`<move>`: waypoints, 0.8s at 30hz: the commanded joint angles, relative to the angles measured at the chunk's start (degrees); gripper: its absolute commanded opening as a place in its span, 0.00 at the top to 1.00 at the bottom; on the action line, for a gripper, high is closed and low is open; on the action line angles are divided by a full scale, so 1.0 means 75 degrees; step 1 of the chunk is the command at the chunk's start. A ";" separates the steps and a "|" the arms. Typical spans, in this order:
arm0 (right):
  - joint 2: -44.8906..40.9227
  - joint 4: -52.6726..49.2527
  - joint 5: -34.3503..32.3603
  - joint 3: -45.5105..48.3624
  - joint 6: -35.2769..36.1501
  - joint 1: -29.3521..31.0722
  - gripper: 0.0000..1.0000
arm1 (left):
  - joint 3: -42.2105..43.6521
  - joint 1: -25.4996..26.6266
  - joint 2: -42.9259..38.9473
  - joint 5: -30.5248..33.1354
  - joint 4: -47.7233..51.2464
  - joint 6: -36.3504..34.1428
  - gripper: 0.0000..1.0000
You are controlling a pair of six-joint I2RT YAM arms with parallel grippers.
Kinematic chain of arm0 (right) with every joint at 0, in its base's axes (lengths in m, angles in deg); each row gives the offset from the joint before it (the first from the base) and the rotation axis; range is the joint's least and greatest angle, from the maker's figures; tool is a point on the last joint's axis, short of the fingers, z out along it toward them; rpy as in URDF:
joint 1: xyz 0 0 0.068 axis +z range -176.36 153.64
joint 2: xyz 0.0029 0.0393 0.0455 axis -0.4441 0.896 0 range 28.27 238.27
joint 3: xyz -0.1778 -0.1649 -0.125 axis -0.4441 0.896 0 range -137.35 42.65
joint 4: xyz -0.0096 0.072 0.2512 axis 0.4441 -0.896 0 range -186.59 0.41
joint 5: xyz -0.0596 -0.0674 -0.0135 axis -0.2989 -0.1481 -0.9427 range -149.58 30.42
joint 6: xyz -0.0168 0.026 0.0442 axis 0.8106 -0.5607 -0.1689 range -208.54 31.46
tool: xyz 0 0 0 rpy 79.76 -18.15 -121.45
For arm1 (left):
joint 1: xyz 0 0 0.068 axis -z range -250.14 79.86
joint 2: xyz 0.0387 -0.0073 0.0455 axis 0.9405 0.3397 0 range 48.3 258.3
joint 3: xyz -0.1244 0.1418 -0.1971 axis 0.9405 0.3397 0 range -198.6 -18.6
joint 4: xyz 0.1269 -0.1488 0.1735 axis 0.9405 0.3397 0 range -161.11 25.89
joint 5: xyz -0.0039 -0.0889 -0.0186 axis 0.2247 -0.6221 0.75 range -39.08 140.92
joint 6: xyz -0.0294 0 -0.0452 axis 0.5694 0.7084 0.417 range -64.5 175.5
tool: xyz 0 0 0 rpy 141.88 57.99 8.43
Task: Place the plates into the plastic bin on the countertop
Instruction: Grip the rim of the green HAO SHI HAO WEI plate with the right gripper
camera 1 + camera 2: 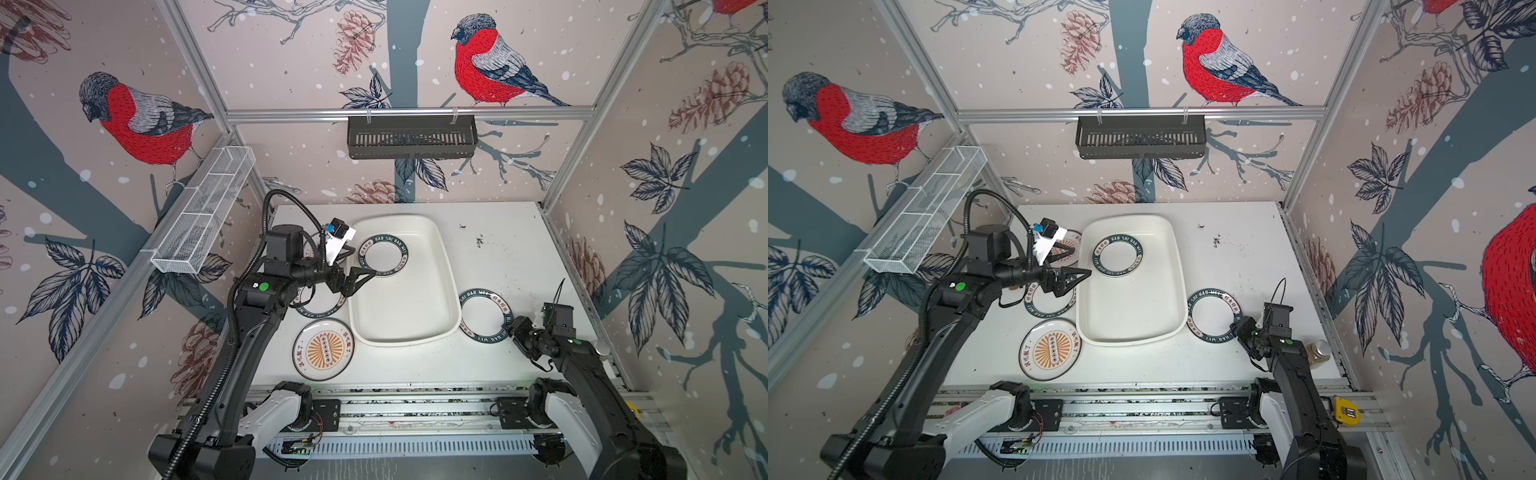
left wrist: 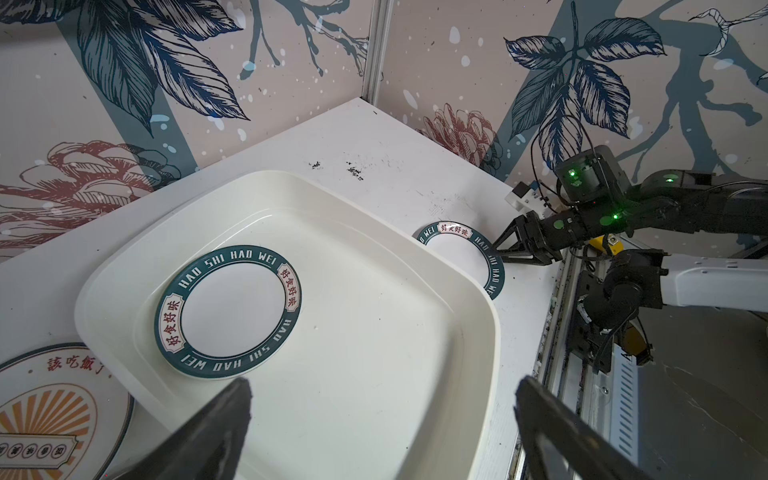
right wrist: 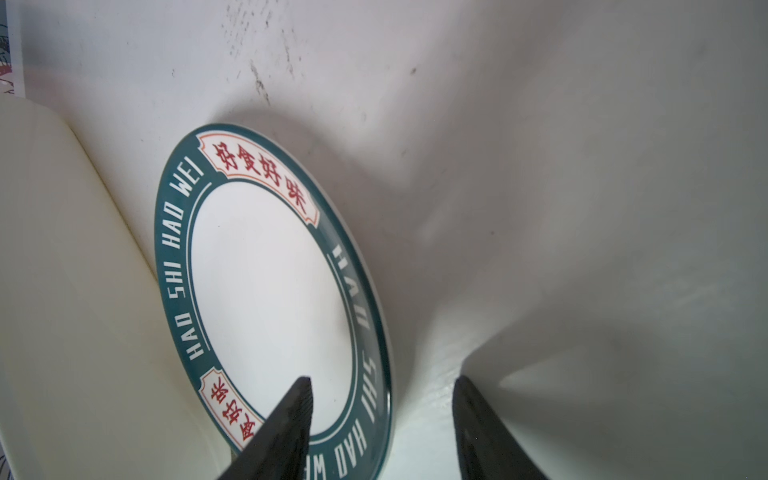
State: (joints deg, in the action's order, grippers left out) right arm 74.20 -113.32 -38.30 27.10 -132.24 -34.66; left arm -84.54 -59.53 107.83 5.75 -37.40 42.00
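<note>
White plastic, the shallow tub-shaped bin (image 1: 407,307) is set on the flat white countertop (image 1: 498,249), with one round green-rimmed plate (image 1: 383,255) laid inside. The left claw (image 1: 360,282) is held wide open and empty above it. The right claw (image 3: 382,380) is held part open around the edge of a second plate (image 1: 482,316) beside the bin.

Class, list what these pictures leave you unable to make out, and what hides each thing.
- Half-hidden plate beside the bin's far left corner: top views, left arm covers most of it.
- Green-rimmed plate left of the bin: top views, left gripper hides part.
- Jar by the right arm: top views, too small to tell contents.
- Right gripper: right wrist view, contact with the right-hand plate unclear.
</note>
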 commanded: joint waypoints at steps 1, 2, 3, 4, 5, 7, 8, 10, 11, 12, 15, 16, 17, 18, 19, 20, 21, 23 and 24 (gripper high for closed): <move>-0.0017 0.0371 0.0230 0.0124 -0.0136 -0.0016 0.46 | 0.0012 0.0003 -0.0003 -0.0223 -0.0054 -0.0011 0.02; -0.0016 0.0440 0.0282 0.0177 -0.0160 -0.0016 0.46 | 0.0009 -0.0003 -0.0003 -0.0215 -0.0055 -0.0005 0.02; -0.0017 0.0517 0.0342 0.0225 -0.0178 -0.0035 0.46 | 0.0003 0.0003 -0.0004 -0.0220 -0.0054 -0.0005 0.02; -0.0019 0.0566 0.0372 0.0255 -0.0193 -0.0033 0.47 | 0.0008 0.0003 0.0008 -0.0221 -0.0064 -0.0005 0.02; -0.0010 0.0604 0.0396 0.0286 -0.0214 -0.0042 0.47 | 0.0002 0.0003 0.0008 -0.0224 -0.0066 -0.0006 0.02; -0.0015 0.0699 0.0452 0.0344 -0.0232 -0.0053 0.48 | 0.0000 0.0003 0.0023 -0.0224 -0.0077 0.0015 0.02; -0.0018 0.0742 0.0462 0.0369 -0.0243 -0.0066 0.48 | -0.0016 0.0002 0.0029 -0.0224 -0.0077 0.0012 0.02; -0.0018 0.0816 0.0468 0.0430 -0.0264 -0.0085 0.48 | 0.0000 0.0003 0.0030 -0.0225 -0.0077 0.0018 0.02; -0.0017 0.0847 0.0434 0.0481 -0.0297 -0.0089 0.48 | -0.0008 0.0003 0.0032 -0.0229 -0.0077 0.0018 0.02; -0.0003 0.0913 0.0437 0.0539 -0.0324 -0.0112 0.48 | -0.0010 0.0002 0.0026 -0.0224 -0.0077 0.0018 0.02; 0.0025 0.1131 0.0549 0.0709 -0.0382 -0.0174 0.48 | 0.0013 0.0003 0.0020 -0.0224 -0.0088 0.0017 0.02; 0.0035 0.1188 0.0578 0.0750 -0.0401 -0.0193 0.49 | 0.0005 0.0000 0.0020 -0.0224 -0.0089 0.0018 0.02; 0.0048 0.1274 0.0618 0.0808 -0.0429 -0.0212 0.49 | 0.0013 0.0006 0.0020 -0.0224 -0.0101 0.0018 0.02; 0.0054 0.1346 0.0651 0.0842 -0.0450 -0.0228 0.49 | 0.0004 0.0003 0.0017 -0.0224 -0.0101 0.0030 0.02; 0.0065 0.1432 0.0688 0.0903 -0.0463 -0.0240 0.50 | 0.0013 0.0003 0.0019 -0.0224 -0.0108 0.0030 0.02; 0.0069 0.1518 0.0718 0.0946 -0.0466 -0.0257 0.50 | 0.0012 0.0000 0.0020 -0.0224 -0.0112 0.0030 0.02; 0.0088 0.1606 0.0759 0.1005 -0.0446 -0.0274 0.50 | 0.0012 0.0003 0.0009 -0.0224 -0.0107 0.0030 0.02; 0.0139 0.1697 0.0793 0.1081 -0.0402 -0.0326 0.51 | 0.0023 0.0003 -0.0003 -0.0213 -0.0101 0.0030 0.02; 0.0179 0.1773 0.0856 0.1136 -0.0390 -0.0373 0.51 | 0.0018 0.0003 -0.0012 -0.0212 -0.0101 0.0030 0.02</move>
State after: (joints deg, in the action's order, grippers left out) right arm 74.81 -96.58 -30.63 34.51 -135.09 -37.02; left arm -84.38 -59.53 107.99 5.73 -37.42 42.05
